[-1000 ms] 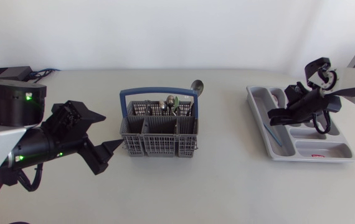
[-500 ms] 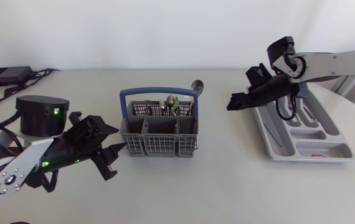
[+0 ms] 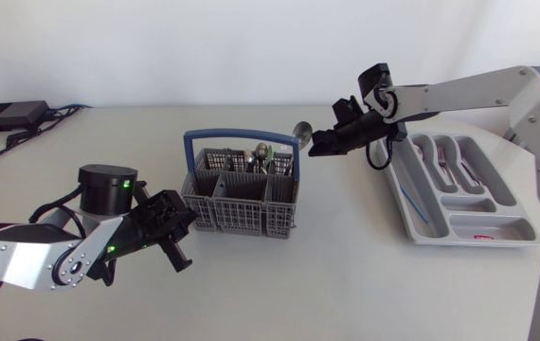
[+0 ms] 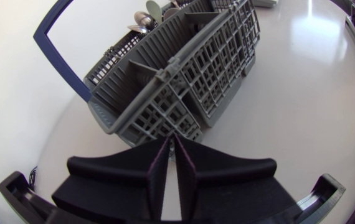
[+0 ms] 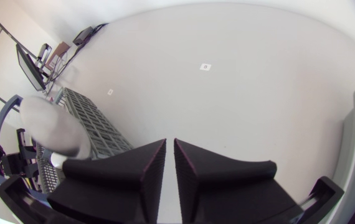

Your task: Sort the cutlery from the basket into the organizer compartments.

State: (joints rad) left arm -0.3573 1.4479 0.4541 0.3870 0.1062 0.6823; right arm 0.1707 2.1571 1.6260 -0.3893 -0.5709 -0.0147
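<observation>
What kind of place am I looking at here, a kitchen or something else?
Probably a robotics lab or test bench, not a kitchen. A left arm and a right arm reach over a plain white table, where a cutlery basket and an organizer tray are set out.

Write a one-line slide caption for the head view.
Left gripper beside the cutlery basket, right gripper by a protruding spoon, organizer partly filled.

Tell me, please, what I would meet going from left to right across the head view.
black box → left tool → basket → right tool → organizer
</observation>
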